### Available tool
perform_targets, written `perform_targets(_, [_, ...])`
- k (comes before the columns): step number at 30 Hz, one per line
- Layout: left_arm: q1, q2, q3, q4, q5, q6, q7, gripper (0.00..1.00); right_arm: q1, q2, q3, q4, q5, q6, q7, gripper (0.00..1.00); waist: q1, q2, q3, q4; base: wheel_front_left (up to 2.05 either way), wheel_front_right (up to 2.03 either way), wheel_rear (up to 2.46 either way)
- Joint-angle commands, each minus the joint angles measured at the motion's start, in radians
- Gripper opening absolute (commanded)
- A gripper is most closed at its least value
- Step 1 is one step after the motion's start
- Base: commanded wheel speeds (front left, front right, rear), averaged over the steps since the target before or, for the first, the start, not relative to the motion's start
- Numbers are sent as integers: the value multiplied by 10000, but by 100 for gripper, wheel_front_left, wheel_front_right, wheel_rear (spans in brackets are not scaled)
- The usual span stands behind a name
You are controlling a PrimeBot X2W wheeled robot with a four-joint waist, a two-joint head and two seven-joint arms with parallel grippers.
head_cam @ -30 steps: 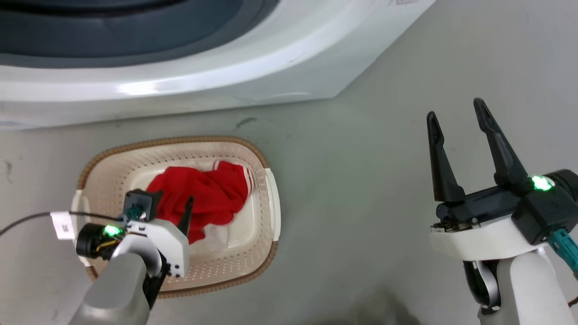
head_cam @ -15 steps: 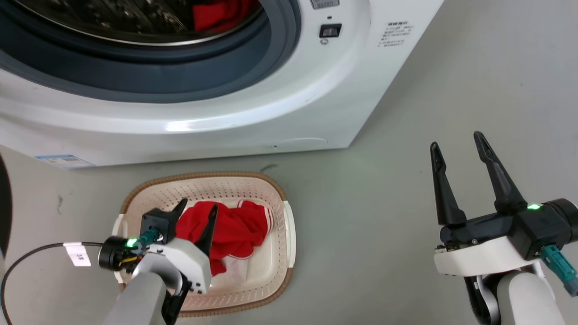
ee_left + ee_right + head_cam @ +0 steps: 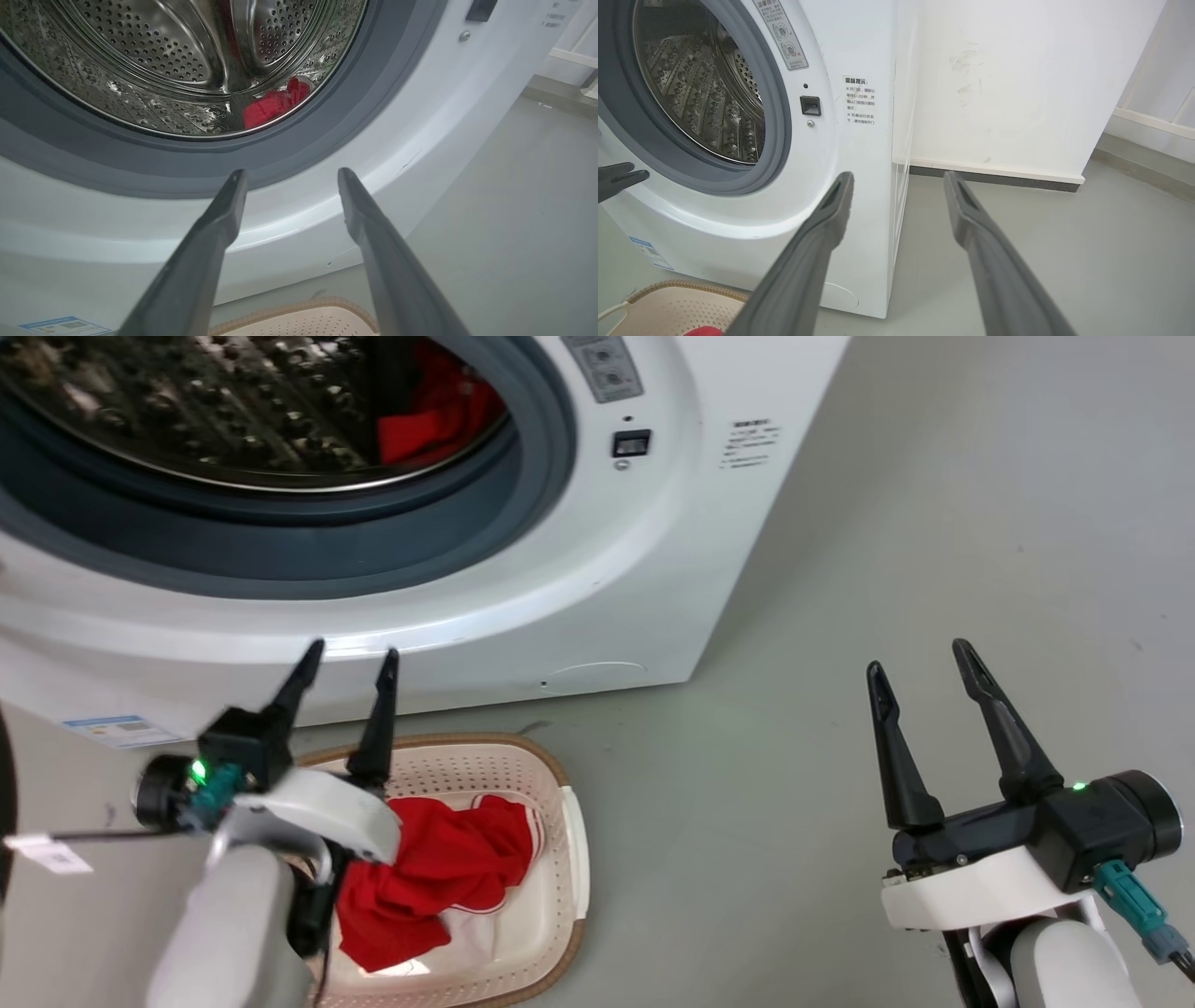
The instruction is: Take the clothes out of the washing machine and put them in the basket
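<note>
Your left hand (image 3: 355, 651): fingers apart, empty, above the basket (image 3: 553, 775). Your right hand (image 3: 917, 656): apart, empty, over the floor (image 3: 840, 569). One red garment (image 3: 439, 868) in basket; second red garment (image 3: 429, 415) inside the washing machine (image 3: 653, 569).

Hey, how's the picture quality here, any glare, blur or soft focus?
Head view: a bright glare streak on the washing machine front below the opening, and the left gripper is slightly smeared. Left wrist view: the steel drum sparkles with reflections; the left fingers look soft close to the lens. Right wrist view: evenly lit, right fingers likewise soft.
</note>
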Motion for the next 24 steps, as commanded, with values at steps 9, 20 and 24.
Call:
perform_targets(9, [-3074,1244,99,-14,-273,-113,1780,100,-268,7,176,-191,506,-7,-24,100,2,0,1505,-1079,0,0,0])
perform_targets(20, [-7162,2854,236,1010,-905,-142,5439,100,-768,11,586,-274,1470,-7,-24,100,2,0,3390,-2357,0,0,0])
perform_targets(24, [-8310,3406,34,1574,-1066,-152,6301,100,-899,13,831,-375,1821,-7,-25,100,2,0,3853,-2855,0,0,0])
